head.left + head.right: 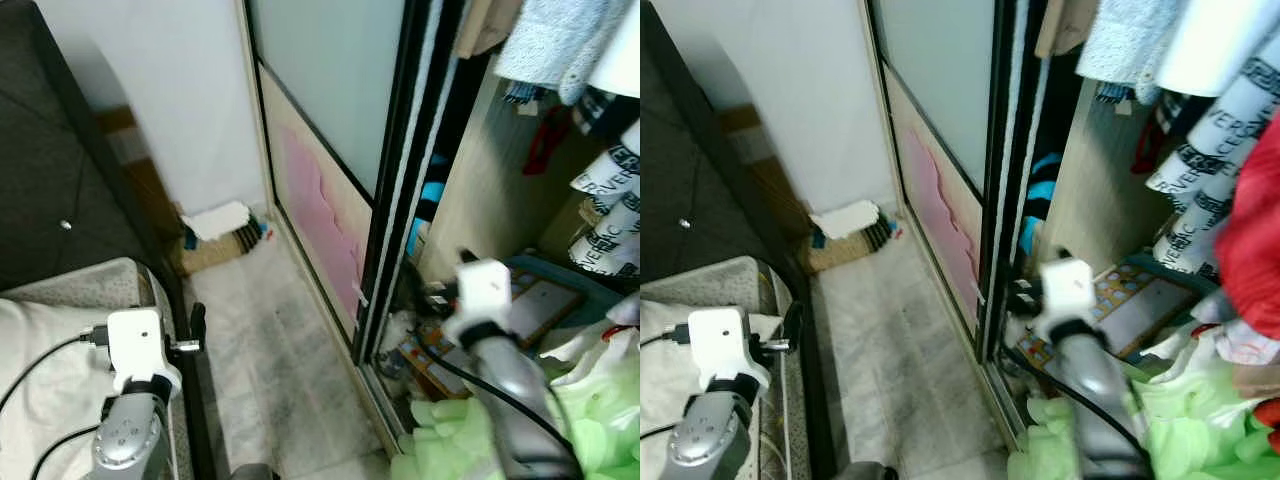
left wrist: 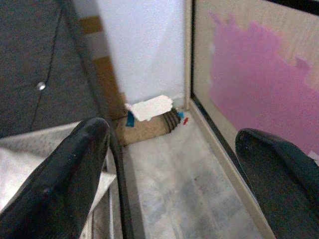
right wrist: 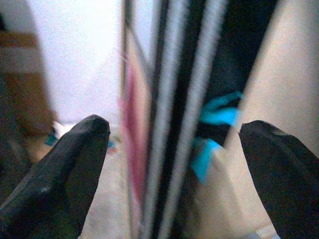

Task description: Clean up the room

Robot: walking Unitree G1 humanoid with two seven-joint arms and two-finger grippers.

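Wardrobe clutter awaits; right gripper, jaws spread wide and empty, could strike the sliding door.

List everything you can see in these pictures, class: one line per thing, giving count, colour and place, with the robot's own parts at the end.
Sliding wardrobe door: one, frosted glass above, beige panel with a pink patch below, dark frame; left of the open wardrobe.
Hanging clothes: several, pale blue, white with black lettering, red; top of the wardrobe.
Light green fabric: one heap, wardrobe bottom, near the threshold.
Floor: pale marbled grey, between bed and wardrobe.
Bed: one, cream bedding, dark padded headboard; robot's left.
White cloth: one, on a brown mat in the far corner.
Left tool: black fingers, open, over the bed edge.
Right tool: black fingers, open, facing the door frame.
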